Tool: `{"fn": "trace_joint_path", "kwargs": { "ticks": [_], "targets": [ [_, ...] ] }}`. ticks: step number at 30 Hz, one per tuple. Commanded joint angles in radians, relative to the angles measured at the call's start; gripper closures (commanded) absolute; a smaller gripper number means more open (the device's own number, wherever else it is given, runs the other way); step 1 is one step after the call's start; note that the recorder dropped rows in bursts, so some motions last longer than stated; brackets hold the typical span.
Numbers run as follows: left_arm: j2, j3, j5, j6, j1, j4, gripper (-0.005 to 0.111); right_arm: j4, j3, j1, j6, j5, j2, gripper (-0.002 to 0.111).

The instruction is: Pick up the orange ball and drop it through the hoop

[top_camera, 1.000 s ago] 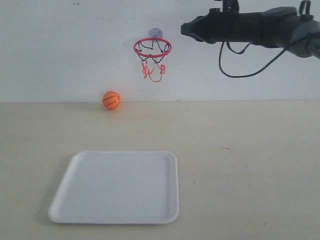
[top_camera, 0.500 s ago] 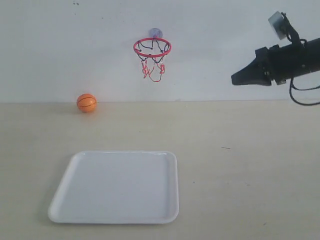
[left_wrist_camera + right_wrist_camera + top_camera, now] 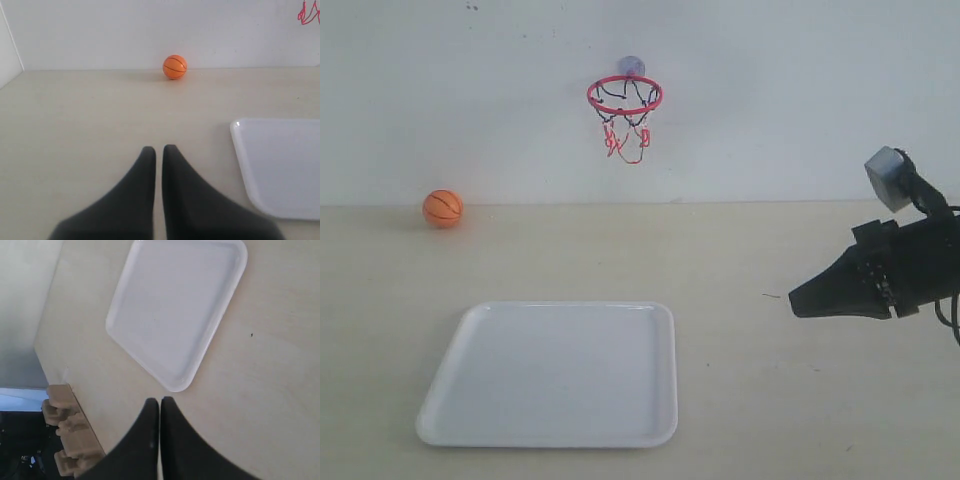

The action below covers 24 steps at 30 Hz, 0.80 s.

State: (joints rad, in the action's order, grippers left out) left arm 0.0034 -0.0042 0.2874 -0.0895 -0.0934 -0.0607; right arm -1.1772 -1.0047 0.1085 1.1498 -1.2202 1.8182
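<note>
Exterior view: the ball (image 3: 443,209) rests on the table (image 3: 770,400) against the wall at far left, about 8 o'clock from the hoop (image 3: 625,96) and well apart from it. The right gripper (image 3: 794,300), pinched closed and empty, is low at 3 o'clock, beyond the tray (image 3: 555,370). A second ago the ball lay nearer the hoop, and that arm was up at ring height.

Left wrist view: the left gripper (image 3: 155,150), fingers together and holding nothing, has the ball near its 12 o'clock, so it looks the better placed.

Right wrist view: tray only, no ball.
</note>
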Motion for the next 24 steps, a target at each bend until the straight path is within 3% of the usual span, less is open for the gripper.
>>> {"fn": "trace_joint_path", "kwargs": {
  "ticks": [1, 11, 14, 17, 24],
  "targets": [
    [-0.003, 0.004, 0.001, -0.002, -0.004, -0.007, 0.103, -0.003, 0.005, 0.001, 0.015, -0.001, -0.012, 0.109],
    [-0.003, 0.004, 0.001, -0.002, -0.004, -0.007, 0.103, -0.007, 0.005, -0.004, -0.018, 0.01, -0.073, 0.109],
    [-0.003, 0.004, 0.001, -0.002, -0.004, -0.007, 0.103, -0.007, 0.005, -0.062, -0.037, 0.239, -0.313, 0.109],
    [-0.003, 0.004, 0.001, -0.002, -0.004, -0.007, 0.103, -0.007, 0.055, -0.158, -0.037, 0.579, -0.589, 0.109],
    [-0.003, 0.004, 0.001, -0.002, -0.004, -0.007, 0.103, -0.007, 0.254, -0.186, -0.037, 0.92, -0.983, 0.109]
  ]
}}
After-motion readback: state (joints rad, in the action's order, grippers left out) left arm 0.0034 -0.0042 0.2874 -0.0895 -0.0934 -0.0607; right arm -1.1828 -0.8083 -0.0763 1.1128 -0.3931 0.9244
